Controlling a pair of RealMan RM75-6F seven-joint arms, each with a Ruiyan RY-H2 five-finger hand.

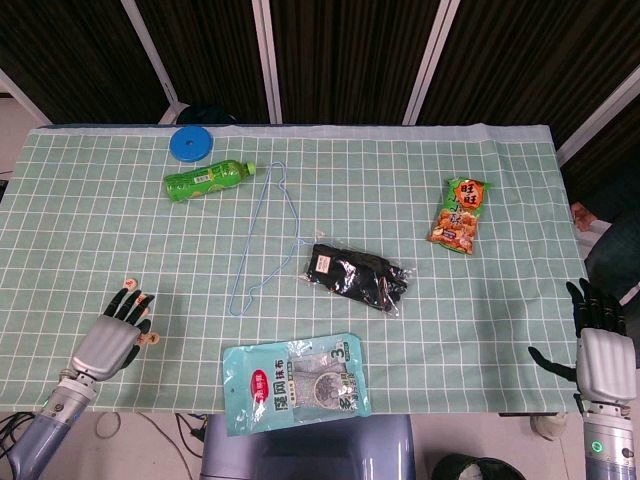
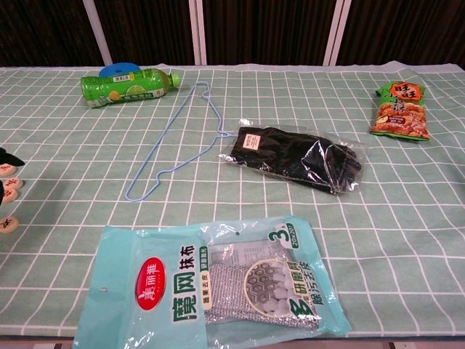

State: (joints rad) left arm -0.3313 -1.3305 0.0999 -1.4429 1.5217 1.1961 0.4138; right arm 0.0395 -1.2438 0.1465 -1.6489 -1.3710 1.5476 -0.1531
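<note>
Wooden round game pieces are located at the left near corner of the green checked tablecloth, just beside the fingertips of the left hand. One piece is seen just beyond the fingertips, and another lies touching or nearly touching their right side. The left hand is positioned palm down with its fingers spread, and nothing is held in it. In the chest view, the pieces are shown clustered at the left edge. The right hand is held off the table's right near corner, fingers extended and apart, with nothing grasped. A blue wire hanger lies well apart, toward the centre.
</note>
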